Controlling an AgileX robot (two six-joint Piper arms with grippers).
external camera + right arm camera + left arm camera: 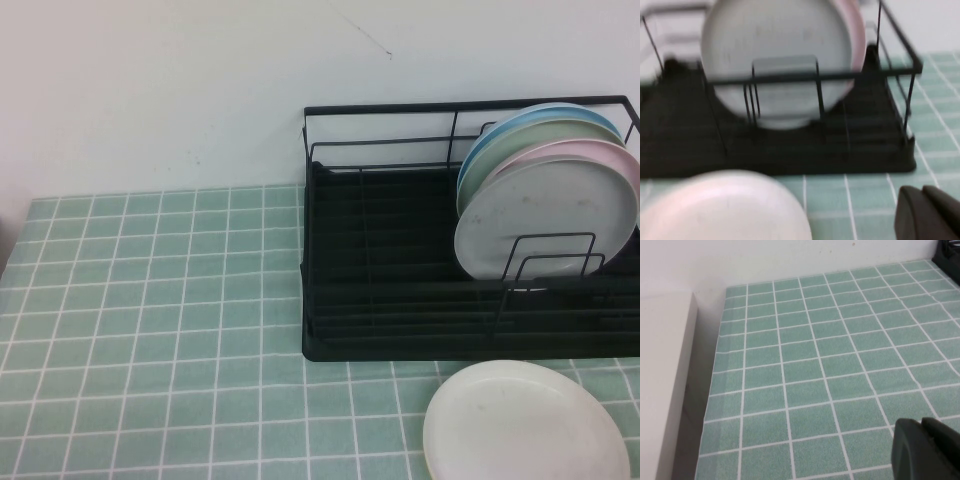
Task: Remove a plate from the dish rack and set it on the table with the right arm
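The grey plate [545,215] stands upright in the dish rack [400,290], frontmost, a pink plate [600,152] behind it. A cream plate [525,425] lies on the tabletop [150,330] before the rack. Right tool [927,212] is near the rack; left tool [925,450] is far off.

A cream-white plate [526,424] lies flat in front; pink [600,153], pale green [540,135] and blue [560,112] plates stand upright.

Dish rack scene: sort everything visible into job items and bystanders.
Job: grey plate standing frontmost in the dish rack; table; right gripper near the rack's front.
Bystanders: cream-white plate on the table; pink plate; left gripper over bare tiles.
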